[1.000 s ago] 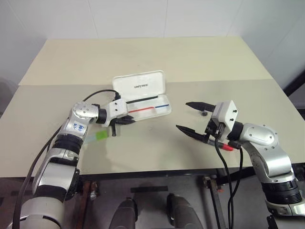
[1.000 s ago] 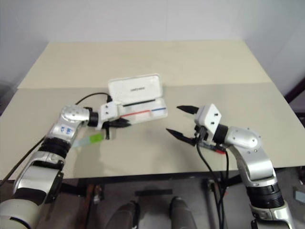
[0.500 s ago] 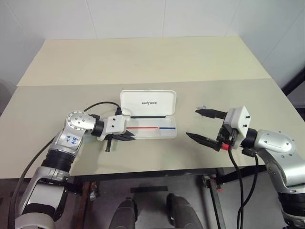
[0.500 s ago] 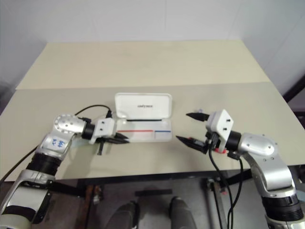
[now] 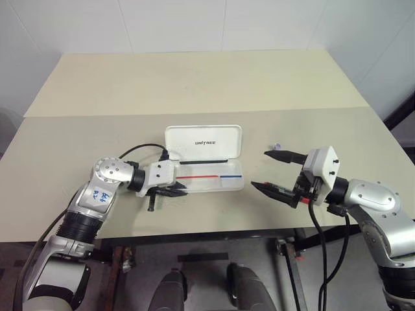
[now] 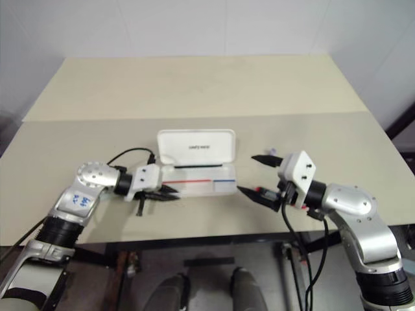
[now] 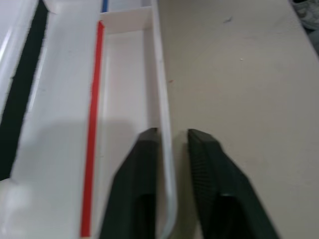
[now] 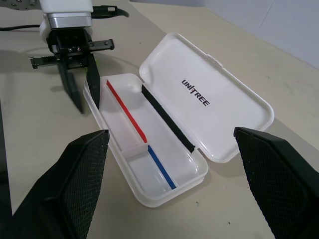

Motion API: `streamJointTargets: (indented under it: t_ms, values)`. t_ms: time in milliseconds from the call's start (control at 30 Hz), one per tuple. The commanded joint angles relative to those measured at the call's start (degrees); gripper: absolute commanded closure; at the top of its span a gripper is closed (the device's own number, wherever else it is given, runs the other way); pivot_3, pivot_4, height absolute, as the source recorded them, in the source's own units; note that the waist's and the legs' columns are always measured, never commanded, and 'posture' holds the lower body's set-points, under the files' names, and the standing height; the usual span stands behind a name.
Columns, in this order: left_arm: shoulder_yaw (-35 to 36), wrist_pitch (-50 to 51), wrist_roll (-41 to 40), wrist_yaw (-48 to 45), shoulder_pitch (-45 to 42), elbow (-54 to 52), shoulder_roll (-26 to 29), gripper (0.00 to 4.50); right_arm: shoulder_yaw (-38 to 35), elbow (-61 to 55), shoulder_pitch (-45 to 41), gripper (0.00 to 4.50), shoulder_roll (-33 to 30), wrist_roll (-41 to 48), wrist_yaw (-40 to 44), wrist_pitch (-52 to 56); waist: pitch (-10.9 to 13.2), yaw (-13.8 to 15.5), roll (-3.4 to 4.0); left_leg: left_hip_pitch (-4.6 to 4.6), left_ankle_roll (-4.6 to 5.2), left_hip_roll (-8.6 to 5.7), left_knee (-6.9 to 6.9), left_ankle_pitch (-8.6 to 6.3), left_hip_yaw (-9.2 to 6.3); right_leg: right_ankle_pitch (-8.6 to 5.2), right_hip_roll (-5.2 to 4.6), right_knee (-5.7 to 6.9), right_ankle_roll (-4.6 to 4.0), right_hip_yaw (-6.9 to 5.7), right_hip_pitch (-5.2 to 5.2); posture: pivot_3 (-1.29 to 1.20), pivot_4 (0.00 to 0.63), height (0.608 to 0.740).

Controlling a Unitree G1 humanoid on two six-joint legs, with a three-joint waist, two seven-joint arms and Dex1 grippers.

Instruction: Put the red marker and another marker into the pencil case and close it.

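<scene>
The white pencil case (image 5: 214, 183) lies open in the middle of the table, its "UNITREE" lid (image 5: 204, 141) raised at the back and a red-and-blue stripe inside. My left gripper (image 5: 180, 189) is at the case's left end. Its fingers (image 7: 144, 164) straddle the near wall slightly apart, one inside the tray and one outside. My right gripper (image 5: 259, 169) stands wide open just right of the case, holding nothing. The red marker (image 5: 303, 200) lies on the table, mostly hidden under the right gripper. The other marker is hidden.
The beige table (image 5: 194, 84) has a seam running across it behind the case. Its near edge (image 5: 214, 232) lies close in front of both grippers. A black cable (image 5: 139, 148) loops from my left wrist over the table.
My left gripper dragged the case toward the near edge and turned it square to that edge. Its fingers then loosened on the wall. The right gripper drew slightly right and stayed open.
</scene>
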Motion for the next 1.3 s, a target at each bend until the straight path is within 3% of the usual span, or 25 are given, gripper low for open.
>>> streamJointTargets:
  t_ms: [33,133,300,633,900,1067,1300]
  values:
    - [0.0,0.3,-0.7,0.6,0.5,-1.4,0.2,2.39,-0.6,-2.2,0.0,0.26,0.2,0.6,-0.3,-0.6,0.0,0.0,0.0,0.0,0.0,0.0,0.01,0.0,0.0,0.0,0.01,0.0,0.0,0.0,0.0,0.0,0.15,0.74]
    - [1.0,4.6,-3.6,0.8,0.7,-4.1,-0.7,1.39,-0.6,-2.0,0.1,0.26,0.4,0.5,-0.6,-0.8,0.0,0.0,0.0,0.0,0.0,0.0,0.0,0.0,0.0,0.0,0.0,0.01,0.0,0.0,0.0,0.0,0.15,0.74]
    - [1.4,7.8,-5.7,1.9,0.2,-7.0,-1.7,1.39,-0.4,-2.2,-0.4,0.26,0.9,0.4,-1.2,-0.9,0.0,0.0,0.0,-0.03,0.0,0.0,-0.01,0.0,-0.03,0.0,0.01,-0.01,0.0,-0.01,-0.01,0.0,0.15,0.74]
    - [4.6,0.8,-11.3,1.4,2.1,-7.0,-3.2,1.39,-2.4,1.6,1.9,0.26,-0.8,0.8,1.5,-0.7,0.0,0.0,0.0,-0.02,0.0,0.01,-0.02,0.0,-0.02,0.0,0.0,-0.03,0.0,0.0,-0.01,0.0,0.15,0.74]
    - [11.1,0.6,-18.1,-3.5,2.6,-5.6,1.9,1.39,-3.2,18.8,1.9,0.26,-6.7,-2.0,10.8,-5.0,0.0,-0.1,0.0,0.06,0.01,0.0,-0.02,0.0,0.04,-0.01,-0.03,-0.04,-0.02,0.0,0.03,0.0,0.15,0.74]
    - [14.2,3.2,-19.7,-6.8,3.3,-3.8,8.1,1.39,-1.0,28.0,-0.4,0.26,-6.6,-5.2,14.9,-9.0,0.0,-0.2,0.01,0.11,0.0,0.06,-0.03,0.0,0.1,-0.03,0.06,0.01,-0.07,0.0,0.02,0.0,0.15,0.74]
    - [16.7,0.4,-18.4,-5.3,1.1,0.8,10.3,1.39,2.4,38.6,-4.9,0.26,-5.2,-8.8,18.1,-12.5,0.0,-0.1,0.01,0.06,0.0,0.01,0.02,0.0,0.08,-0.01,-0.01,0.01,-0.02,0.0,0.03,0.0,0.15,0.74]
